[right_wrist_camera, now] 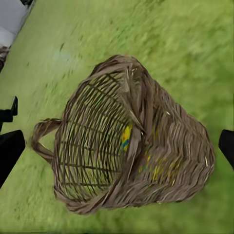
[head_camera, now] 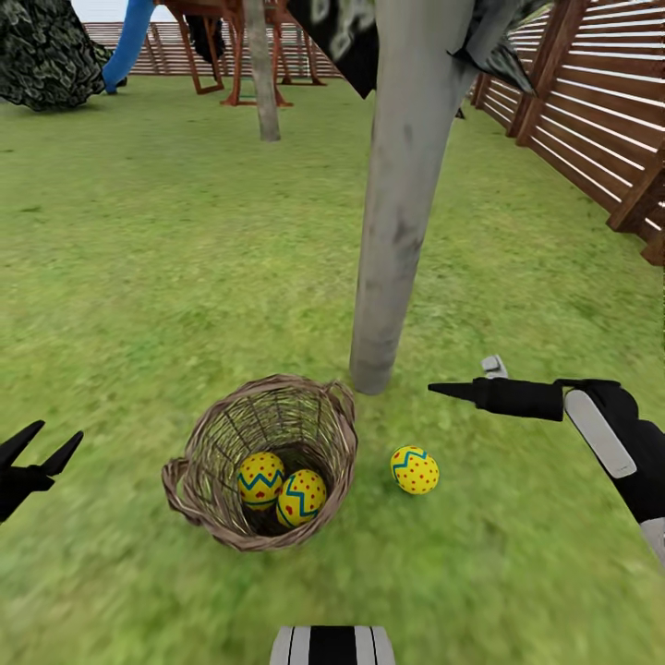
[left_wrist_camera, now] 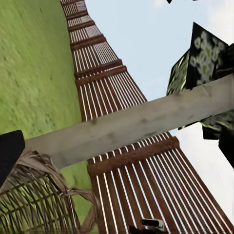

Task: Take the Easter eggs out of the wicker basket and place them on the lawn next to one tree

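The wicker basket (head_camera: pixel 199 499) stands upright on the lawn (head_camera: pixel 139 277), just in front of a pale tree (head_camera: pixel 397 212) trunk. Two yellow Easter eggs (head_camera: pixel 260 478) (head_camera: pixel 302 497) with red dots and blue zigzags sit inside it. A third egg (head_camera: pixel 415 469) rests on the grass to the basket's right, near the trunk's foot. My left gripper (head_camera: pixel 57 434) is open, off to the basket's left. My right gripper (head_camera: pixel 457 380) is open and empty, above and right of the lone egg. In the right wrist view the basket (right_wrist_camera: pixel 165 146) lies between the spread fingers (right_wrist_camera: pixel 9 151), with yellow showing through the weave.
A brown slat fence (head_camera: pixel 591 120) runs along the right. At the back stand a second trunk (head_camera: pixel 263 83), a wooden play set with a blue slide (head_camera: pixel 129 42) and a dark bush (head_camera: pixel 42 55). The left wrist view shows the trunk (left_wrist_camera: pixel 136 122) and basket rim (left_wrist_camera: pixel 29 195).
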